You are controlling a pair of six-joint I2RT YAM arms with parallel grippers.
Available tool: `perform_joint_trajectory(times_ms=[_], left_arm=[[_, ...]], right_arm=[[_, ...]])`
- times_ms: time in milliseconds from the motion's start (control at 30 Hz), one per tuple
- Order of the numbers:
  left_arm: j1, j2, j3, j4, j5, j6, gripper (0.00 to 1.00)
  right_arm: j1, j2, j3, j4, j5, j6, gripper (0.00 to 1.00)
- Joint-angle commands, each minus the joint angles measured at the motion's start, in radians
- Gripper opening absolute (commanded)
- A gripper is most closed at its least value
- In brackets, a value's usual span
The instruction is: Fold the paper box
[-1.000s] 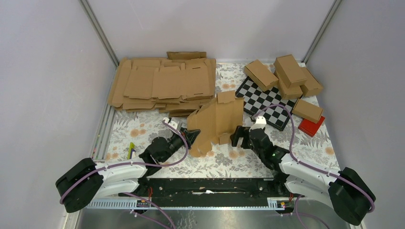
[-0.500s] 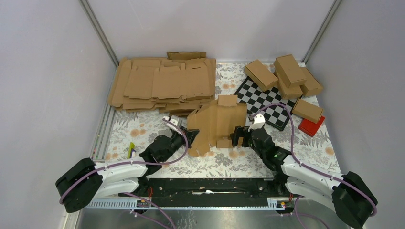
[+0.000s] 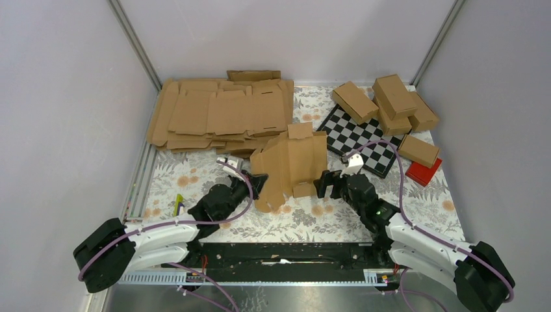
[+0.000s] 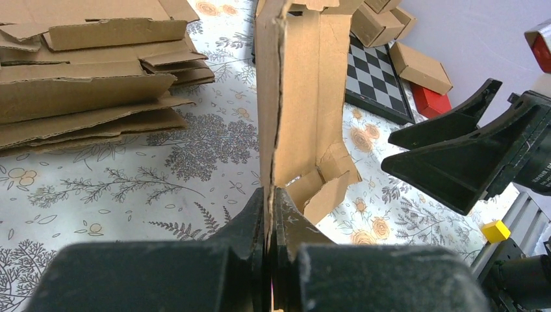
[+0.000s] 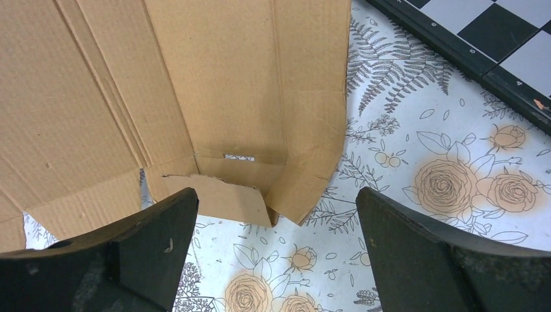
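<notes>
Fingers of the left gripper (image 4: 268,203) clamp the left edge of the paper box (image 3: 291,161), evidently to hold the sheet upright at the middle of the counter (image 3: 188,177) for folding. Opposite, the right gripper (image 5: 274,198) stands spread wide facing its bottom flaps (image 5: 229,200), gripping nothing. Both arms reach low and forward from the near edge.

Table (image 3: 195,175): floral-print surface.
- 11 o'clock: stack of flat cardboard sheets (image 3: 221,114).
- 1 o'clock: checkerboard (image 3: 360,138), folded carton (image 3: 354,101) overlapping its far corner.
- 2 o'clock: pile of cartons (image 3: 399,97).
- 3 o'clock: red box (image 3: 425,173), single brown carton (image 3: 418,149) touching it.
- 8 o'clock, near left edge: small yellow-green object (image 3: 178,205), too small to identify.
- Centre: paper box (image 3: 292,162), upright on edge.
</notes>
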Motion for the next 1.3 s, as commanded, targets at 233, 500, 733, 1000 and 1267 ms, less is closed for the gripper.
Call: perform_joint_trajectory(times_ms=[233, 500, 733, 1000, 1267], left_arm=[[-0.003, 0.026, -0.013, 0.162, 0.172, 0.190, 0.00], [-0.002, 0.049, 0.004, 0.143, 0.190, 0.212, 0.00], [-0.003, 0.035, -0.006, 0.150, 0.186, 0.213, 0.00], [-0.004, 0.044, -0.010, 0.182, 0.210, 0.192, 0.00], [-0.003, 0.015, -0.035, 0.200, 0.165, 0.164, 0.00]], right_arm=[[-0.201, 0.132, 0.111, 0.018, -0.223, -0.012, 1.00], [-0.299, 0.281, 0.187, 0.095, -0.435, -0.090, 1.00], [-0.297, 0.277, 0.130, 0.072, -0.506, -0.062, 0.89], [-0.133, 0.207, 0.084, -0.013, -0.240, -0.070, 0.85], [0.069, 0.343, 0.167, -0.072, -0.069, -0.038, 0.85]])
